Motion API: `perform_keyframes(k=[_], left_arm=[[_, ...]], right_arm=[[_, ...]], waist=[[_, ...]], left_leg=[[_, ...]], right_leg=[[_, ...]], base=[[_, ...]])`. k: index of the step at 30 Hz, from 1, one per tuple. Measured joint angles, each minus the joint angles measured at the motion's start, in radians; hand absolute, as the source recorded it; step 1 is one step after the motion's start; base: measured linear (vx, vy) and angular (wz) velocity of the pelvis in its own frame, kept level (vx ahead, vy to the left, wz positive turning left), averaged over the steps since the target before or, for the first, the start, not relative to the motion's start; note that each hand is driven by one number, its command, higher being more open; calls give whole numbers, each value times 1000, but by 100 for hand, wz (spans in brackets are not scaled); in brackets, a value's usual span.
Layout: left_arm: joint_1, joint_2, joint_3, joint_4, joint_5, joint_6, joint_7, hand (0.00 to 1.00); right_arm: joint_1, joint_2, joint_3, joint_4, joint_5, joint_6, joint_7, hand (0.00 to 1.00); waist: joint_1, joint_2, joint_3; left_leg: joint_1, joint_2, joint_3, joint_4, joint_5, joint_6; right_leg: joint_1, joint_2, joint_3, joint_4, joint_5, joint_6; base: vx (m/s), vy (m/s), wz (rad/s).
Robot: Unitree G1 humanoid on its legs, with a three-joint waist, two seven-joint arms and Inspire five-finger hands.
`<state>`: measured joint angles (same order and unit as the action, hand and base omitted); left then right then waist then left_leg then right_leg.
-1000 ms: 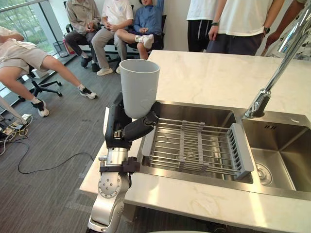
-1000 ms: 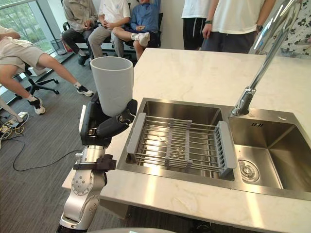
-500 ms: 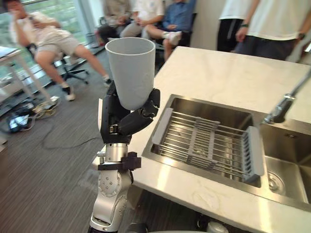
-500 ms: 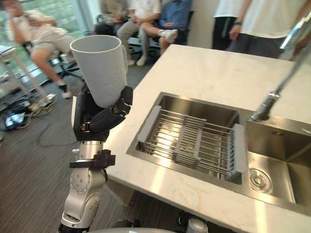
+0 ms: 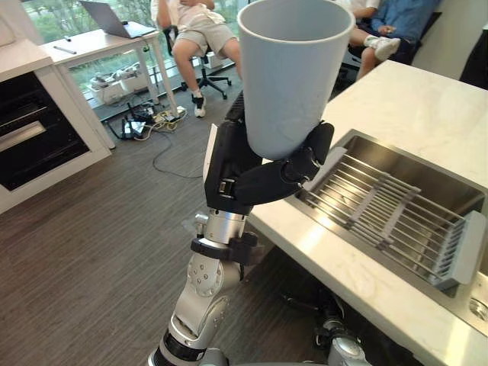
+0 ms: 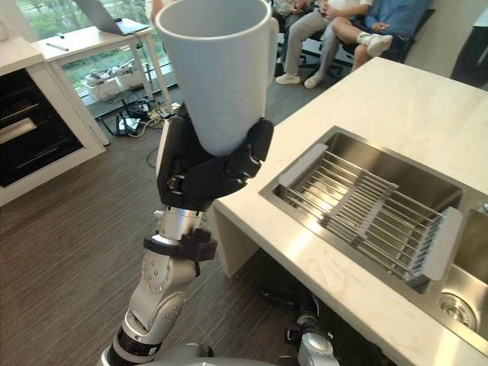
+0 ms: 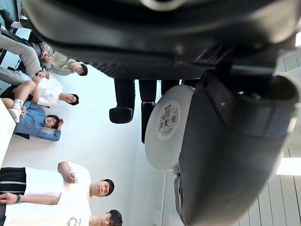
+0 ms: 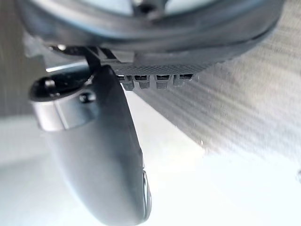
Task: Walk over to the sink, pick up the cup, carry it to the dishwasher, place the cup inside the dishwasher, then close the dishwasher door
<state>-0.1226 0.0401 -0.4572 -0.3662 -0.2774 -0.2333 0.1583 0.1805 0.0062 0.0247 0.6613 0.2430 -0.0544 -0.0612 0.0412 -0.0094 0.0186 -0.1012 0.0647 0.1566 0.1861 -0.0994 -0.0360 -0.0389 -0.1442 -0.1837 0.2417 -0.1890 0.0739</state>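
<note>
You've got bright daylight from the windows (image 6: 46, 15) behind the desk (image 6: 84, 38). Glare on the counter (image 6: 427, 99) and sink rack (image 6: 358, 210), cup (image 6: 221, 76) evenly lit, dark under the counter. Half your right wrist view is blown out white.

Head eyes both look down from close, sharing the left hand (image 6: 206, 171) and sink (image 6: 381, 162). The left wrist cam peers up along its hand, and the right one probably faces the floor (image 5: 91, 244).

grey wood-grain floor (image 5: 91, 229) spreads out on my left; a white desk (image 5: 99, 47) bearing a laptop (image 5: 114, 19) stands by bright windows (image 6: 46, 11); a pale marble counter (image 5: 427, 107) runs on my right; people (image 6: 377, 19) sit beyond it.
</note>
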Motion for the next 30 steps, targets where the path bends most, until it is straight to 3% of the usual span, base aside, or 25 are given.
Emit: perform_keyframes(k=[2,4,10,13,15,17,20,22,27,29,30], left_arm=[[0,1,-3,33,0,7,-1,0],[0,6,-3,53,0,11,-2,0],[1,31,-2,69,1,38,-4,0],[5,57,16,67,4,39,-19,0],[42,71,90,48,23,38,-28,0],[103,70,148,12,44,38,-32,0],[188,79,225,-50,47,32,-8,0],[192,81,235,-62,85,32,-2,0],[224,61,228,-102,138,34,-13,0],[231,59,228,-114,140,32,-10,0],[231,56,220,-114,140,32,-5,0]], right_arm=[[-6,1,0,32,0,-2,1,100],[-21,3,0,75,0,-1,1,100],[-25,-3,0,110,-1,-1,1,100],[-34,-59,0,101,-10,2,23,100],[-18,-135,-21,44,-37,-1,67,100],[23,-171,-23,-57,-64,-9,49,100],[42,-190,-85,-71,1,-89,128,100],[-11,-176,-104,25,2,-96,123,100],[-33,-137,-73,27,1,-88,123,100],[-28,-118,-53,0,-2,-86,125,100],[-11,-107,-38,-37,-4,-86,124,100]], waist=[[-26,0,-5],[-24,1,-5],[-27,0,-5],[-25,0,-5],[-32,2,-6],[-39,1,-5],[-28,-2,-1],[-25,5,17],[-31,36,61],[-31,34,70],[-36,33,76]], left_leg=[[8,-40,-33,-63,44,24],[9,-54,-38,-80,66,38],[41,-59,-40,-95,67,37],[52,-59,-46,-129,84,36],[65,-67,-57,-168,107,37],[70,-68,-62,-183,116,36],[68,-70,-67,-186,115,36],[73,-79,-79,-185,114,43],[89,-101,-128,-160,92,70],[92,-116,-170,-140,79,93],[91,-122,-215,-124,76,99]], right_leg=[[24,-10,4,-58,32,4],[43,-16,3,-99,67,24],[98,-11,4,-154,95,17],[97,-8,4,-159,95,17],[97,-8,-1,-161,96,18],[96,-5,-8,-159,100,13],[84,-8,-10,-131,94,2],[69,-23,-14,-77,79,-12],[20,-62,1,131,70,-16],[-37,-65,91,275,68,-22],[-62,-29,176,332,-11,-20]], base=[[27,135,67],[69,124,21],[50,31,6],[0,0,0],[-24,-4,9],[-1,2,9],[11,4,7],[-10,32,15],[-15,77,33],[49,51,67],[63,0,87]])
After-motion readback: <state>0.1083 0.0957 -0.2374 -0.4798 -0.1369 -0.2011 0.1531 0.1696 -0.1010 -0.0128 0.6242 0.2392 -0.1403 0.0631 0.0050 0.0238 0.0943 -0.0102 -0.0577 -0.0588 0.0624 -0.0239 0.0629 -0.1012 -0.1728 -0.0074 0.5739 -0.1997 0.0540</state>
